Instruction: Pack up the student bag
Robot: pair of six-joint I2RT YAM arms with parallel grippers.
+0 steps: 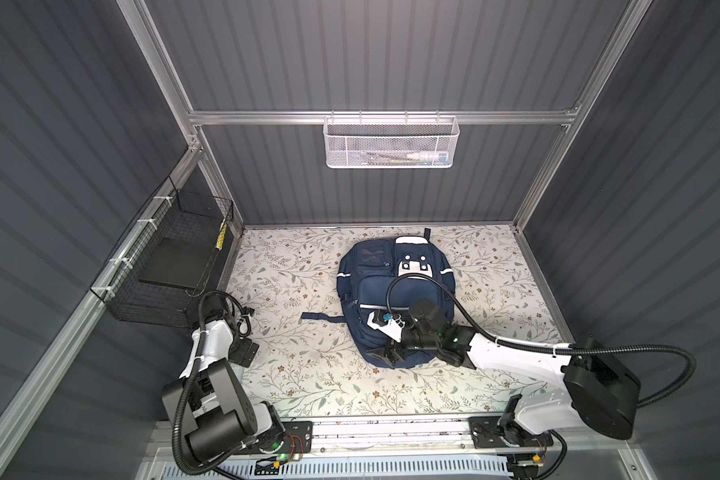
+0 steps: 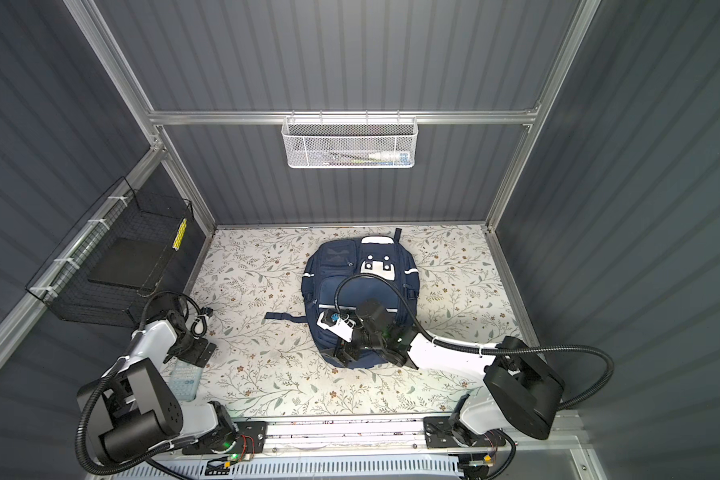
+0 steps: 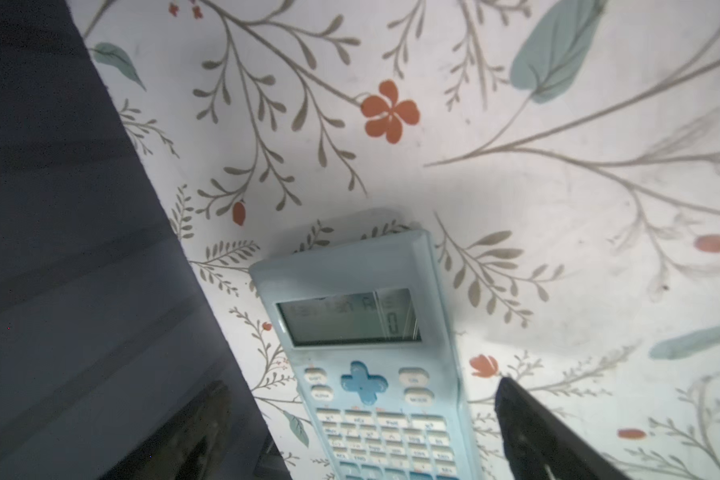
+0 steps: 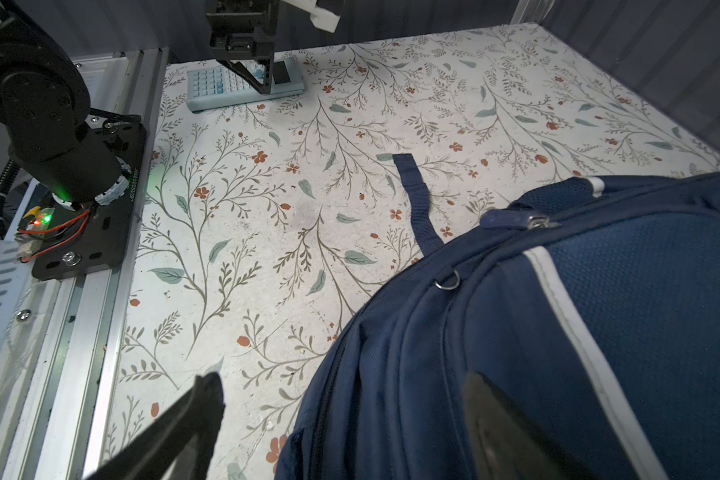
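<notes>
The student bag (image 1: 371, 291) (image 2: 329, 291) is a navy-blue backpack with white patches, lying flat in the middle of the floral table. My right gripper (image 1: 385, 354) (image 2: 341, 353) (image 4: 341, 384) hangs open over the bag's near left corner. One finger is over the table and the other over the fabric, and it holds nothing. A light-blue calculator (image 3: 366, 353) (image 2: 186, 378) (image 4: 242, 85) lies at the table's near left. My left gripper (image 3: 360, 384) (image 2: 198, 352) (image 4: 254, 79) stands open just above it, a finger on each side of the keypad.
A loose bag strap (image 1: 321, 316) (image 4: 416, 199) lies on the table left of the bag. A black wire basket (image 1: 171, 257) with a dark flat item hangs on the left wall. A white mesh basket (image 1: 391, 141) holding pens hangs on the back rail.
</notes>
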